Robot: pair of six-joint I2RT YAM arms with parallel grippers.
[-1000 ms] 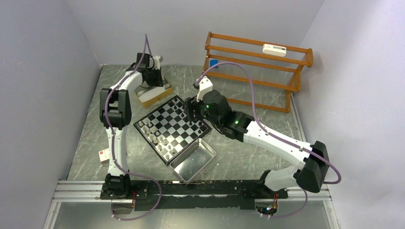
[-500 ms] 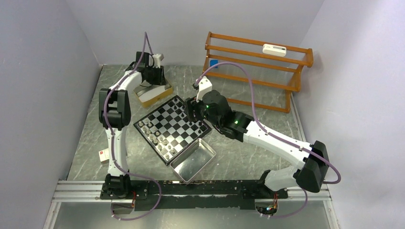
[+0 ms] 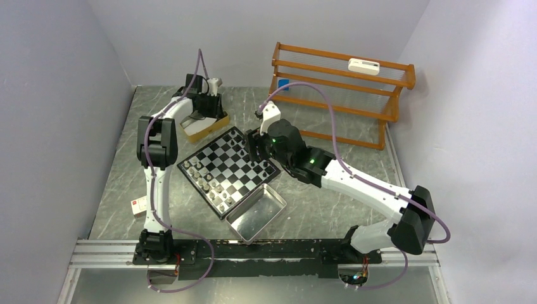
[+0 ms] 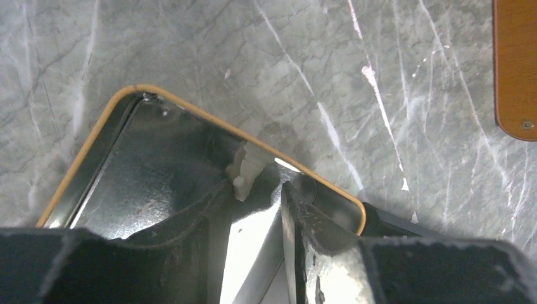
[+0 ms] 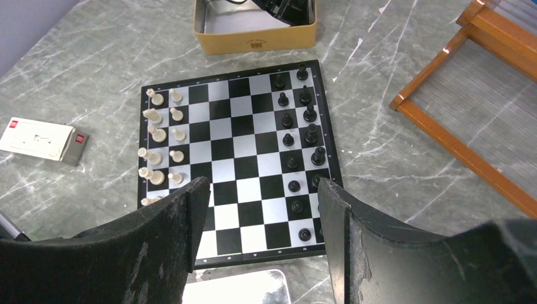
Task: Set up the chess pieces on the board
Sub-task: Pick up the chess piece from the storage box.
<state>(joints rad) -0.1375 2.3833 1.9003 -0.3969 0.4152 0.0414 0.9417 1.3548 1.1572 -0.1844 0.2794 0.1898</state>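
The board (image 3: 228, 170) (image 5: 234, 158) lies turned at mid-table. Cream chess pieces (image 5: 158, 136) stand in two files along its left side and black pieces (image 5: 308, 114) along its right. My left gripper (image 3: 204, 109) (image 4: 256, 190) reaches into the gold-rimmed box (image 4: 190, 111) with its jaws a little apart. A single cream piece (image 4: 246, 168) lies at the tip of the left finger (image 4: 215, 196), inside the gap. My right gripper (image 3: 253, 149) (image 5: 263, 190) hangs open over the board's edge nearest the tray, with nothing between its fingers.
A shiny metal tray (image 3: 256, 213) (image 5: 234, 288) sits against the board's near corner. The gold box (image 3: 204, 126) (image 5: 253, 35) stands just beyond the board. A wooden rack (image 3: 342, 88) (image 5: 481, 126) fills the back right. A small white card box (image 3: 137, 205) lies at the left.
The left gripper has gone from shut to open and shifted slightly right over the gold box. The right arm has barely moved.
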